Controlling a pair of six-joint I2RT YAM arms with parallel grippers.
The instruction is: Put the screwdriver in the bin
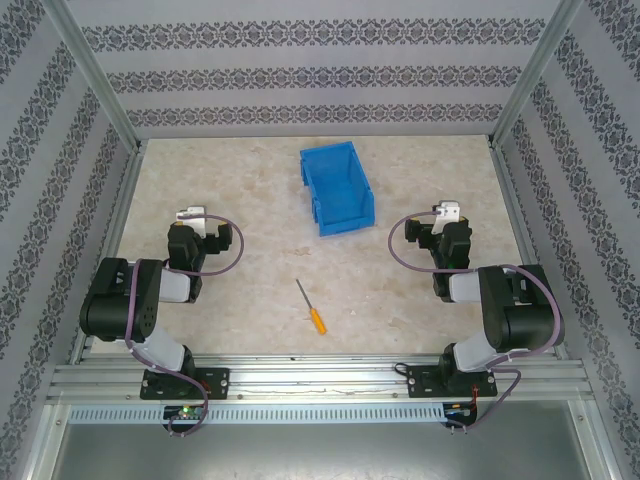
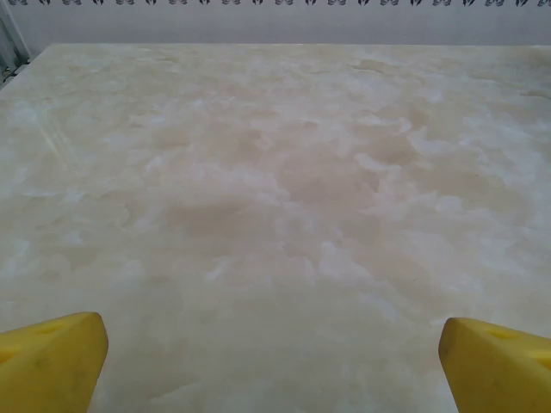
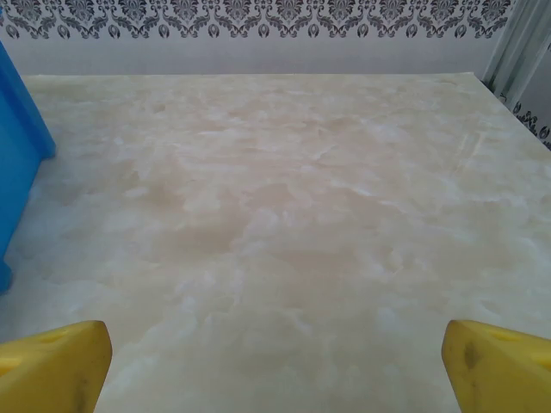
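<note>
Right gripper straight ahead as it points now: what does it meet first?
Way looks free: the right gripper faces bare table up to the back wall. The bin sits left of that line, though depth is hard to judge.

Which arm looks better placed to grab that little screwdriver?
Right, narrowly. The screwdriver lies roughly midway between the left gripper and right gripper, both open, but the bin sits nearer the right one.
</note>
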